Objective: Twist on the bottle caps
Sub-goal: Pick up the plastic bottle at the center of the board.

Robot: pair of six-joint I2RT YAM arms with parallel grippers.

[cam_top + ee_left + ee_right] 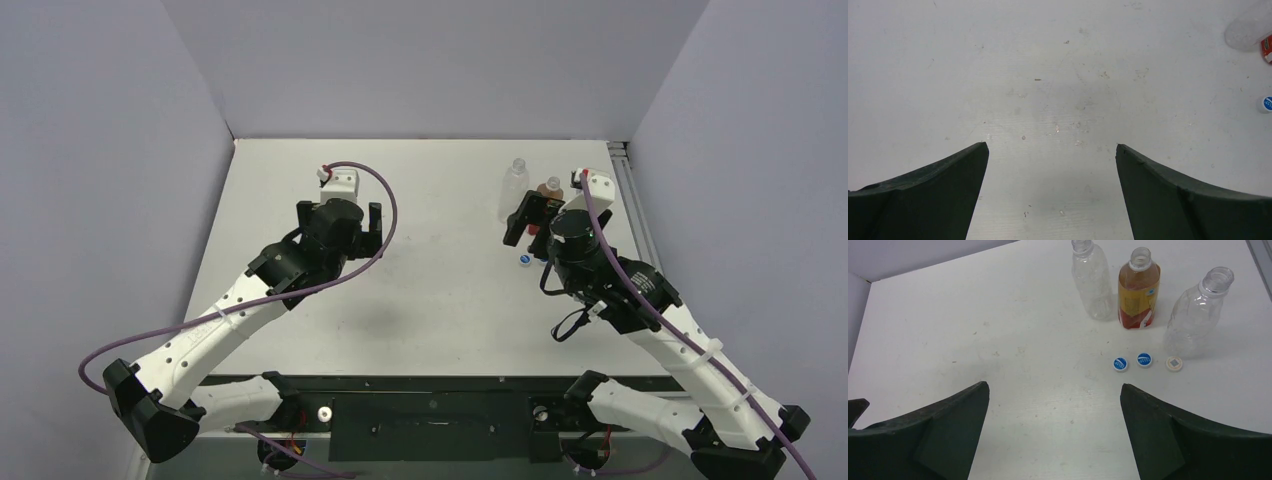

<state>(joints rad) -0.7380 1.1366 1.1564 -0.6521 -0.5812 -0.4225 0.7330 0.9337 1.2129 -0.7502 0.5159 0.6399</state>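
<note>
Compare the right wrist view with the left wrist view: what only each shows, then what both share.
Right wrist only: the right gripper, open; a third bottle, clear, far right; a pale cap. Left wrist only: the left gripper, open. Both: the table, a clear bottle, the amber bottle, a blue-and-white cap.

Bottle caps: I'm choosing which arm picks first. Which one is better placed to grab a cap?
Right. The right hand, open, faces the caps, which lie just in front of the bottles. The left hand, also open, hovers over the table well left of them, with one cap at its view's edge.
</note>
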